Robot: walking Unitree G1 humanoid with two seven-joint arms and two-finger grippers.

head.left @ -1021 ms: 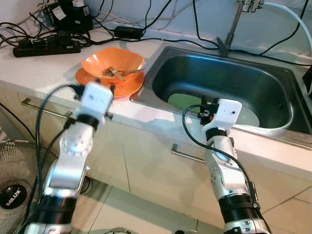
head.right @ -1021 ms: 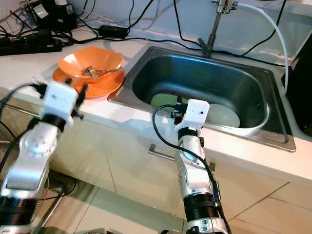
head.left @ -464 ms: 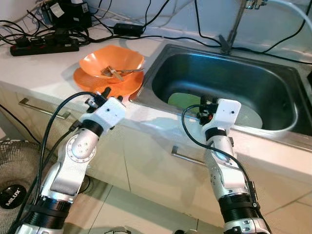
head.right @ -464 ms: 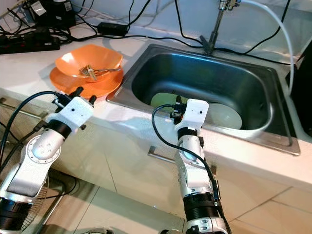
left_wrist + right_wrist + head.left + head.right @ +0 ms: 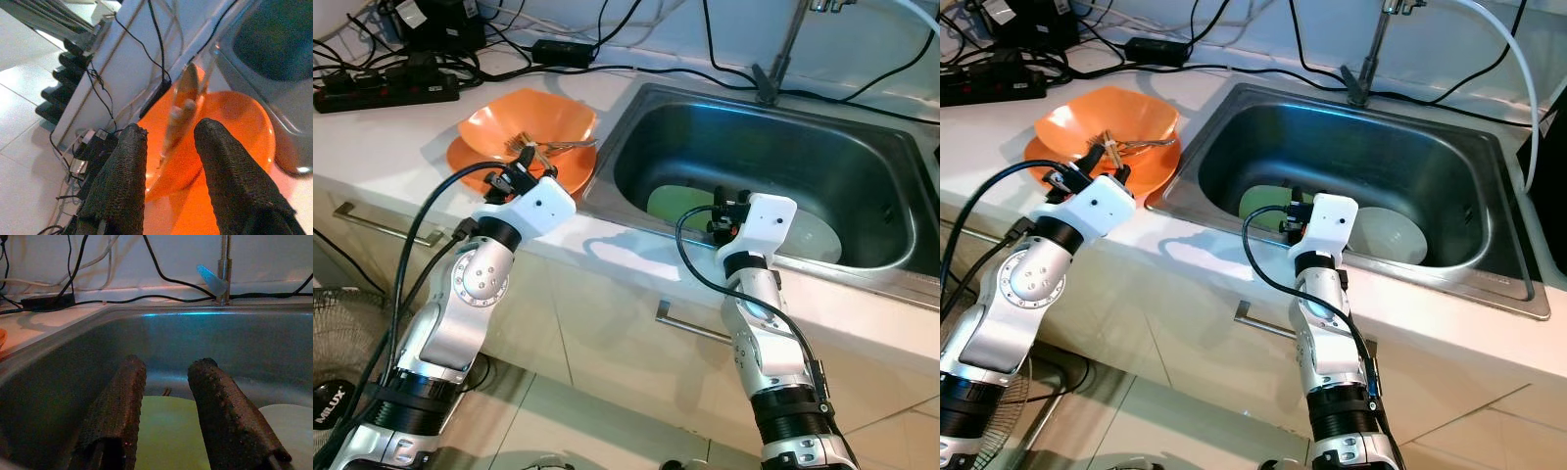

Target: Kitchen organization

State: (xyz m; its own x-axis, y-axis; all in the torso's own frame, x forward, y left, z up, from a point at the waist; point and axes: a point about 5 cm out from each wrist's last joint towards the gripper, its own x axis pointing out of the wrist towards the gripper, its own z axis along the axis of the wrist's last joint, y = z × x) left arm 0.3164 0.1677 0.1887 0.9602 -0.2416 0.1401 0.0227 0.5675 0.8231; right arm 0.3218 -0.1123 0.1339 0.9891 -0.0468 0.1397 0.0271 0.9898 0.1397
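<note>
From the head camera, you had the left gripper (image 5: 509,178) at the near edge of the orange bowl (image 5: 524,122), which sat on an orange plate (image 5: 570,172) on the counter (image 5: 382,137) left of the sink (image 5: 862,166). A fork (image 5: 540,147) lay in the bowl. Your right gripper (image 5: 718,212) hung over the sink's front rim, above a green plate (image 5: 677,203) and beside a white plate (image 5: 813,238).

In the left wrist view, your fingers (image 5: 120,181) were spread, the fork's handle between them, the bowl just beyond.

In the right wrist view, your fingers (image 5: 117,406) were likewise parted but empty over the green plate, the tap (image 5: 222,269) behind.
</note>
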